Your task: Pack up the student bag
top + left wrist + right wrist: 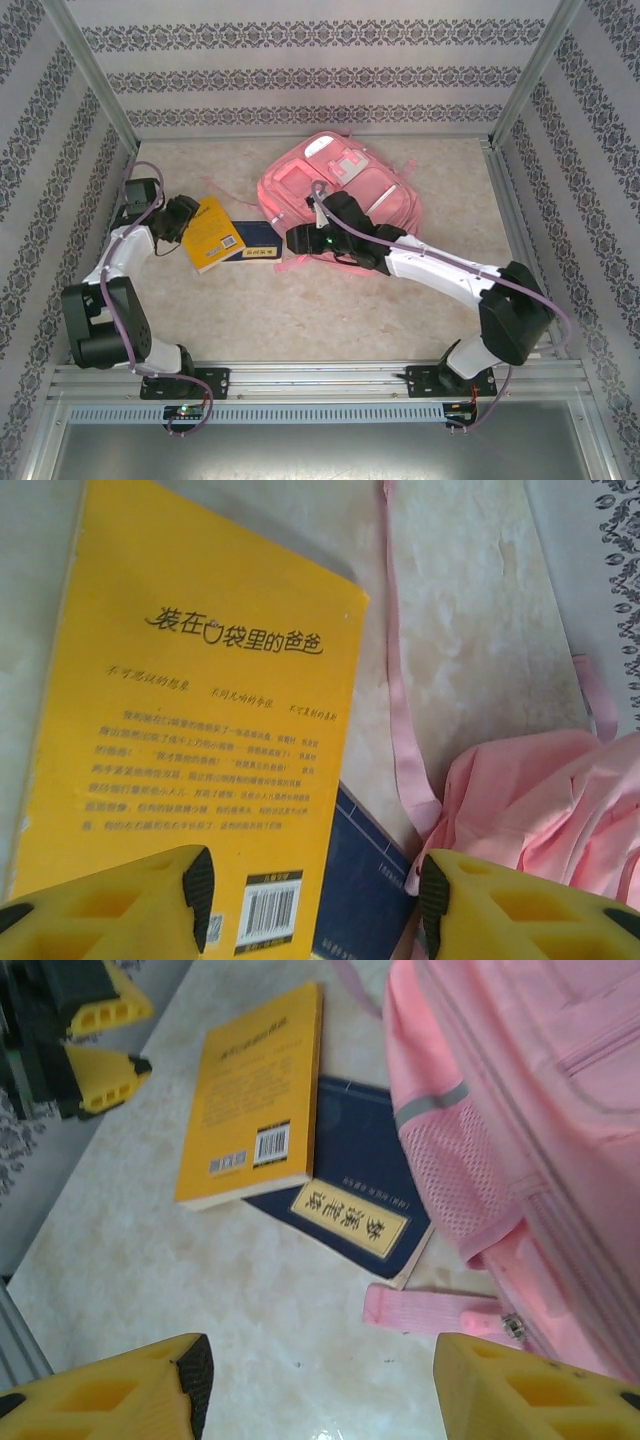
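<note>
The student bag, a large pink backpack, lies at the back middle of the table, and its side mesh pocket fills the right of the right wrist view. A yellow book lies left of it, overlapping a dark blue book. My left gripper hovers open beside the yellow book's left edge, holding nothing. My right gripper is open above bare table, just short of the blue book and beside the bag's lower edge.
A loose pink strap lies on the table in front of the right gripper, and another strap runs past the books. Patterned walls and metal posts enclose the marble tabletop, which is bare toward the front.
</note>
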You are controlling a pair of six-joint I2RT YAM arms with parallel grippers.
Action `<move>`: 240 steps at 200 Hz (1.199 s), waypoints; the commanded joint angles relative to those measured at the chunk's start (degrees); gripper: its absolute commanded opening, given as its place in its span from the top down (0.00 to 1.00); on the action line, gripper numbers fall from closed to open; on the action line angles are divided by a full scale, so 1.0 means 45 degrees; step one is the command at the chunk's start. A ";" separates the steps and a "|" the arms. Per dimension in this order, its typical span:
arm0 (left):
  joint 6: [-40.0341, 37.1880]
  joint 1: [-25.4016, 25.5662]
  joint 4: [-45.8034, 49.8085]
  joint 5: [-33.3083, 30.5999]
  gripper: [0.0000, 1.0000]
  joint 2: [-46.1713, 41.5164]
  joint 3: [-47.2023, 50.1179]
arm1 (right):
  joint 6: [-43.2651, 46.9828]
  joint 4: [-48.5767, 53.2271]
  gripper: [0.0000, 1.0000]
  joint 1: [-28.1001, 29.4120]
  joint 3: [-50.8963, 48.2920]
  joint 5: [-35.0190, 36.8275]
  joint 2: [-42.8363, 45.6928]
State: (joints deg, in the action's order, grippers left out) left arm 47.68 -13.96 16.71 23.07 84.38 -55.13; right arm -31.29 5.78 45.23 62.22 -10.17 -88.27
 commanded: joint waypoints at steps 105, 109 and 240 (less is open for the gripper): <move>0.1664 0.2174 0.1427 -0.1768 0.52 0.1943 0.1560 | 0.0119 0.0335 0.39 0.0005 -0.0699 0.0059 0.0379; 0.1693 0.2222 0.1499 -0.1792 0.52 0.1767 0.1835 | 0.0128 0.0328 0.39 0.0002 -0.0663 0.0058 0.0349; 0.0076 0.6800 0.3907 -0.0576 0.67 -0.2728 0.5569 | 0.0903 0.2091 0.37 -0.0306 0.1477 -0.3062 -0.2758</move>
State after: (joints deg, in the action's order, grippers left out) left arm 51.88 15.11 17.28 18.76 74.74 -32.47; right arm -29.52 11.88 44.36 66.37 -18.06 -97.10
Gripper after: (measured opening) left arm 0.330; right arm 0.629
